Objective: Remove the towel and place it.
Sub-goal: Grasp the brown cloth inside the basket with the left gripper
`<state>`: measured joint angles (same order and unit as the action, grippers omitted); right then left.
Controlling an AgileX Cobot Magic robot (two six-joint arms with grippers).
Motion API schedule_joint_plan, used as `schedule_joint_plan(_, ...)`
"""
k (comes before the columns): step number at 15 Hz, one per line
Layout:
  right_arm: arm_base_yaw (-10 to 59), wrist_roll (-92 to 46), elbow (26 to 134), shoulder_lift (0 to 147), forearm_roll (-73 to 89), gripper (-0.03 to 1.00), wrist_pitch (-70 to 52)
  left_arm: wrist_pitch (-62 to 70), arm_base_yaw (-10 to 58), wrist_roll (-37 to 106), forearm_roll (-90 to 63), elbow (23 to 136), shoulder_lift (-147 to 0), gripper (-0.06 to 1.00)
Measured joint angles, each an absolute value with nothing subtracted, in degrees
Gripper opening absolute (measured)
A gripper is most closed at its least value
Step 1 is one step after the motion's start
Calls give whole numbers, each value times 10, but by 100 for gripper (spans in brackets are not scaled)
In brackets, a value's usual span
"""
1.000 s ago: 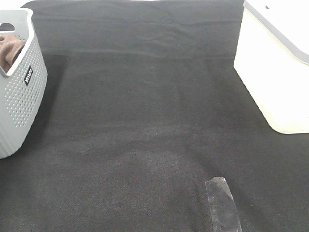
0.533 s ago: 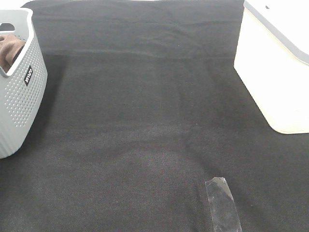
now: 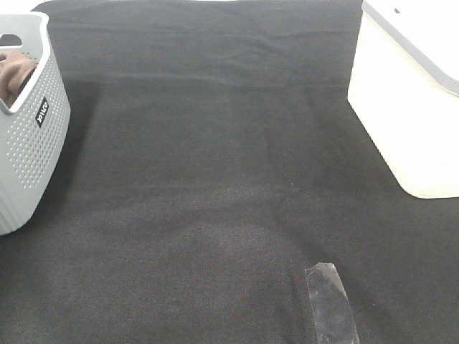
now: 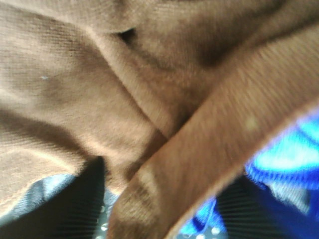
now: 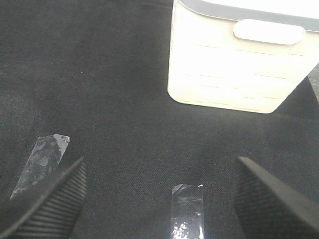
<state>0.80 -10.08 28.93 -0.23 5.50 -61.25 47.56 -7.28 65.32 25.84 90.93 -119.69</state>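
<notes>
The reddish-brown towel [image 3: 14,72] lies bunched inside the grey perforated basket [image 3: 32,143] at the left edge of the exterior view. In the left wrist view the towel [image 4: 99,89] fills the picture at close range. One hemmed fold runs between the fingers of my left gripper [image 4: 159,209]. Its dark ribbed fingers [image 4: 75,199] stand wide apart on either side of the fold. Something blue [image 4: 279,164] lies under the towel. My right gripper [image 5: 159,199] is open and empty above the black cloth. Neither gripper shows in the exterior view.
A white lidded bin [image 3: 409,107] stands at the right, and it shows in the right wrist view [image 5: 234,64] too. A black cloth [image 3: 215,179] covers the table. A clear tape strip [image 3: 330,301] lies near the front, and two strips [image 5: 42,157] show in the right wrist view.
</notes>
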Motion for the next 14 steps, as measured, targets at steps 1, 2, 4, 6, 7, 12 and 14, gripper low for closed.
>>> schedule_joint_plan(1, 8, -101, 289, -2, 55, 77, -612, 476, -73, 646, 258, 909, -1197, 15)
schedule_joint_plan(2, 8, -101, 289, -2, 55, 77, -612, 477, -73, 643, 258, 909, -1197, 4)
schedule_joint_plan(4, 8, -101, 289, -2, 55, 77, -612, 480, -73, 630, 261, 909, -1197, 0)
schedule_joint_plan(6, 8, -101, 289, -2, 55, 77, -612, 480, -73, 621, 262, 909, -1197, 0)
schedule_joint_plan(7, 8, -101, 289, -2, 55, 77, -612, 480, -73, 599, 262, 909, -1197, 0)
schedule_joint_plan(12, 8, -101, 289, -2, 55, 77, -612, 484, -73, 427, 267, 920, -1133, 0)
schedule_joint_plan(14, 8, -101, 289, -2, 55, 77, -612, 495, -73, 372, 266, 920, -1092, 0)
